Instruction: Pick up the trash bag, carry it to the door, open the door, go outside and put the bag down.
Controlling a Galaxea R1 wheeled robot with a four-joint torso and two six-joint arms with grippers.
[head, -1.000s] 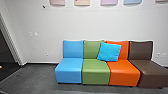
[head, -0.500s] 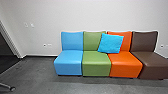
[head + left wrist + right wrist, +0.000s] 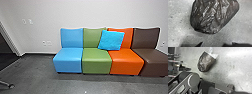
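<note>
The black trash bag [image 3: 214,16] shows large in the left wrist view, its plastic creased and shiny, against speckled grey floor. The right wrist view also shows the bag, with whitish, crumpled material [image 3: 214,56] at one end and the other end rounded. Whether the bag rests on the floor or hangs just above it, I cannot tell. The fingers of the left gripper are apart, not clamped on the bag; I cannot tell whether those of the right gripper are apart, together or clamped on the bag.

In the head view, four armless seats stand side by side along a pale wall [image 3: 75,12]: a blue seat [image 3: 67,60], a green seat [image 3: 96,61], an orange seat [image 3: 126,62] and a dark brown seat [image 3: 152,57]. A bright blue cushion [image 3: 111,40] leans tilted against the backs of the green and orange seats, across the place where they meet. Switch plates [image 3: 30,21] are on the wall to the left of the seats, with outlets [image 3: 44,43] lower down. Farther left, a pale frame [image 3: 12,41] borders a dark area. A furniture leg with a caster [image 3: 10,86] reaches in at the lower left, over the dark grey floor [image 3: 37,67].
</note>
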